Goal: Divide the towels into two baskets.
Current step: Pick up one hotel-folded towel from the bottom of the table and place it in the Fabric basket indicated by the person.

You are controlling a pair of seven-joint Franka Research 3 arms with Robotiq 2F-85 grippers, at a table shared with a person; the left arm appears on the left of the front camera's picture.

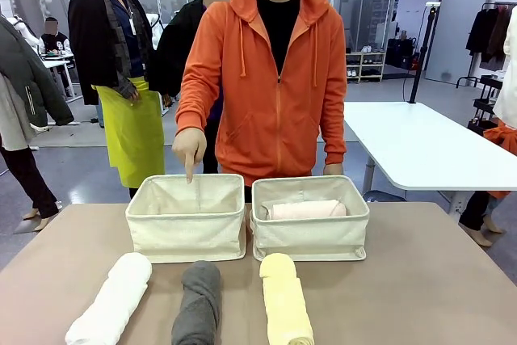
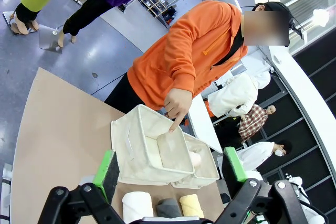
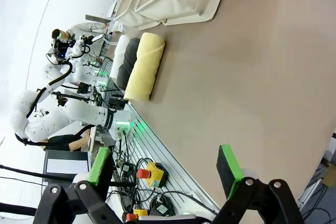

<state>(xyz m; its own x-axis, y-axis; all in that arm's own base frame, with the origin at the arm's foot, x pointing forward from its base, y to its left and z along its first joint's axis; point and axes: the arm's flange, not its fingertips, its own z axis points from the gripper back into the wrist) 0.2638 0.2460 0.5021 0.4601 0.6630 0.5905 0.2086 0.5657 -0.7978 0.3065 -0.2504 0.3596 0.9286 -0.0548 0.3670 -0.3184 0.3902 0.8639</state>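
Observation:
Two cream baskets stand side by side mid-table. The left basket holds nothing that I can see; the right basket holds a pale pink towel. In front of them lie a white towel, a dark grey towel and a pale yellow towel, all rolled. A person's hand points a finger down into the left basket. My left gripper hangs open high on the near side, facing the baskets. My right gripper is open over bare table, well away from the yellow towel.
The person in an orange hoodie stands at the far edge behind the baskets. A rail with cables and a red stop button runs along my side of the table. A white table stands at the back right.

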